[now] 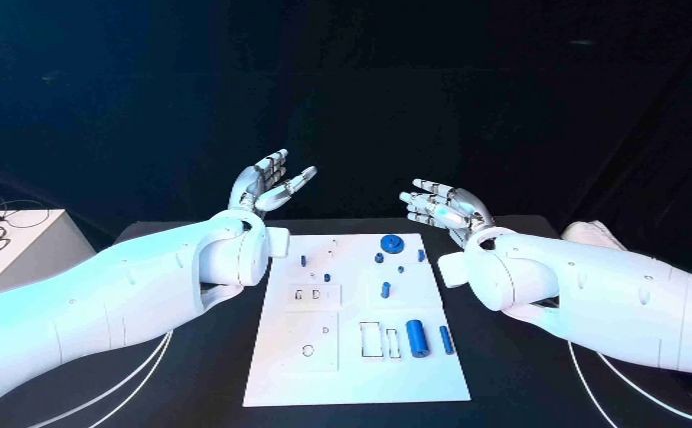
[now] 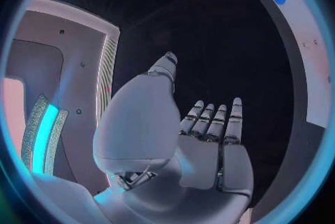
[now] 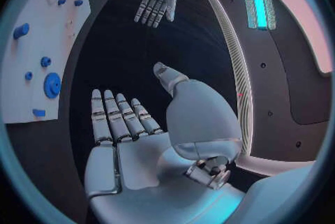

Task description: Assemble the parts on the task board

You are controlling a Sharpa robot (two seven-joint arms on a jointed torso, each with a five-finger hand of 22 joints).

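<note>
The white task board lies in the middle of the black table, with several small blue parts on it. A round blue gear sits near its far edge, and a blue cylinder lies towards the near right. My left hand is raised above the table beyond the board's far left corner, fingers spread, holding nothing. My right hand hovers beyond the far right corner, also spread and empty. In the left wrist view the left hand shows a bare palm; the right wrist view shows the right hand likewise, with the board beside it.
A white box stands at the table's left edge. Thin white cables curve over the table on both sides of the board. A white object lies at the table's right edge behind my right arm.
</note>
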